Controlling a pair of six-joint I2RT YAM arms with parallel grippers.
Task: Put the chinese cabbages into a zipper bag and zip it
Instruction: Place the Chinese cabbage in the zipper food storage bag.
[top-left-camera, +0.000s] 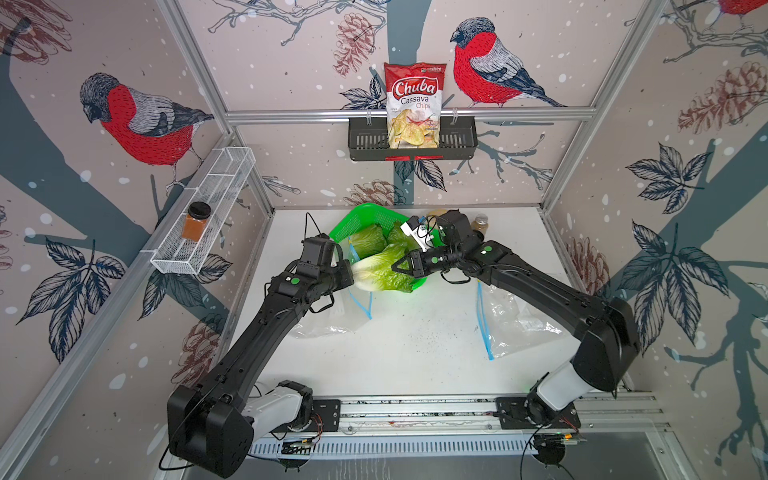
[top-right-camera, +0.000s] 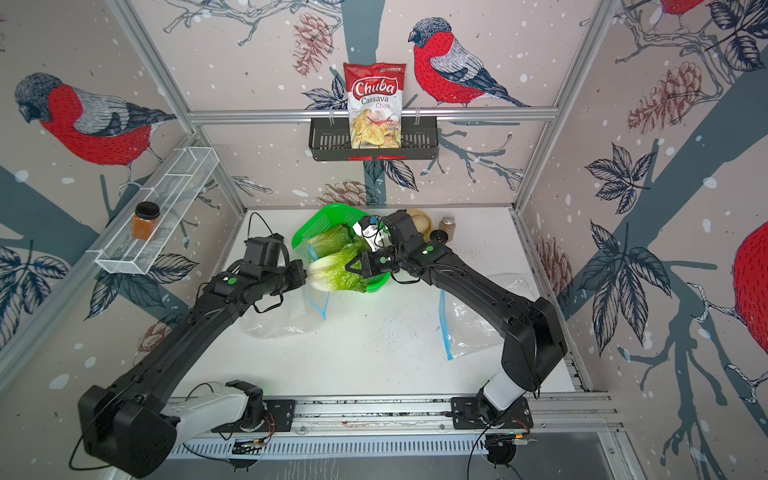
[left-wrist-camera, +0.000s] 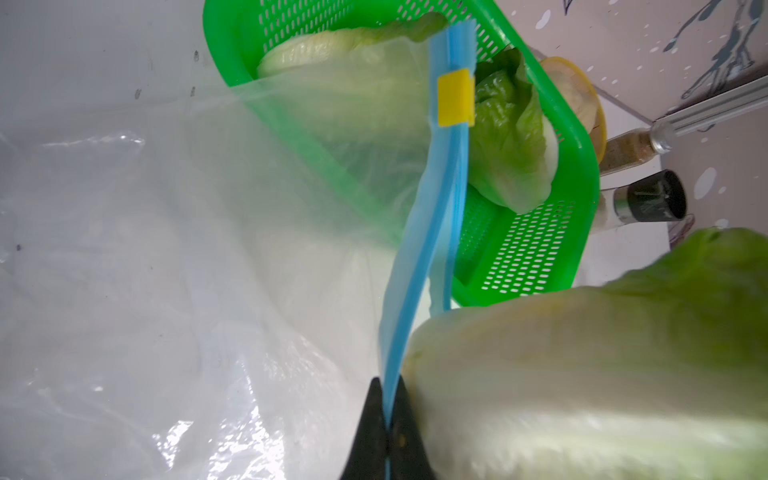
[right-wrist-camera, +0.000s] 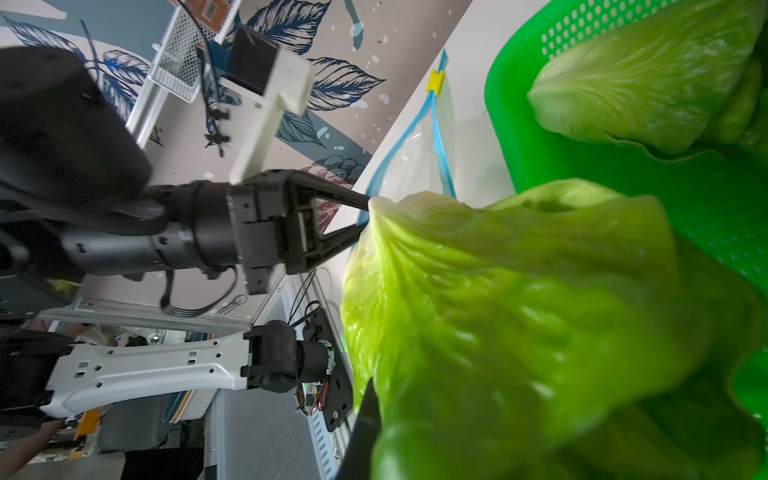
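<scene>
The left arm (top-left-camera: 266, 332) and right arm (top-left-camera: 540, 286) reach from the counter's (top-left-camera: 415, 353) near edge, elbows bent, to the green basket (top-left-camera: 353, 218) at its far edge. Above, a chips bag (top-left-camera: 414, 106) printed "Chuba Cassava Chips" stands in a black wall rack (top-left-camera: 365, 142). The left tool (left-wrist-camera: 388, 419) pinches the zipper bag's (left-wrist-camera: 291, 187) blue strip. The right tool (top-left-camera: 397, 268) grips 1 chinese cabbage (top-left-camera: 380, 276) by its leaves, white base at the bag's mouth; 2 more lie in the basket.

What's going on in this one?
The left gripper is shut on the blue zip edge of a zipper bag, holding its mouth up beside the green basket. The right gripper grips one cabbage by its leafy end, with its white base at the bag's mouth. Two more cabbages lie in the basket.
</scene>
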